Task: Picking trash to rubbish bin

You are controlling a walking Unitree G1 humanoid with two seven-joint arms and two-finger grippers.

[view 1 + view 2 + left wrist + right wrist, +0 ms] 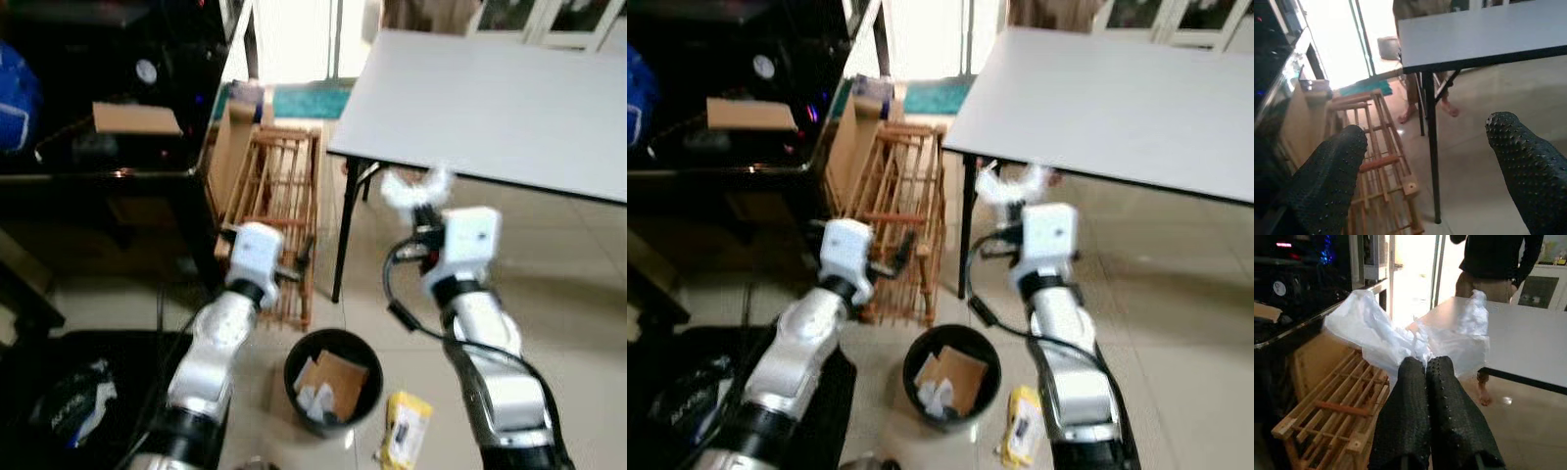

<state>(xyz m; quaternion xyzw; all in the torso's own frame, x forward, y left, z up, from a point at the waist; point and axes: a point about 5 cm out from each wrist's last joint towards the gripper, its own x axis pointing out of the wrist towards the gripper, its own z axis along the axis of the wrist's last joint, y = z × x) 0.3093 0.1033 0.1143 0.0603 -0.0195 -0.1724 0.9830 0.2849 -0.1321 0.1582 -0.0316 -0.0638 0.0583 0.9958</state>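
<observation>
A grey folding table (pixel 509 108) occupies the upper right of the head view; a wooden slatted rack (pixel 279 211) lies at centre left beside a dark cabinet (pixel 108 176). A person (pixel 1498 262) stands behind the table in the right wrist view.

At lower centre a black rubbish bin (pixel 333 382) stands on the tiled floor and already contains cardboard (pixel 338 377) and white scraps. A yellow packet (pixel 407 426) lies on the floor just right of the bin, not yet collected.

The right gripper (pixel 1425 367), at centre right and above the bin's level, has its fingers pressed together on a crumpled white plastic bag (pixel 1396 340). The left gripper (pixel 1425 161) hovers over the rack, fingers wide apart and empty.

Assessment: partly complete. The bag requires lowering into the bin and release; the packet remains.
</observation>
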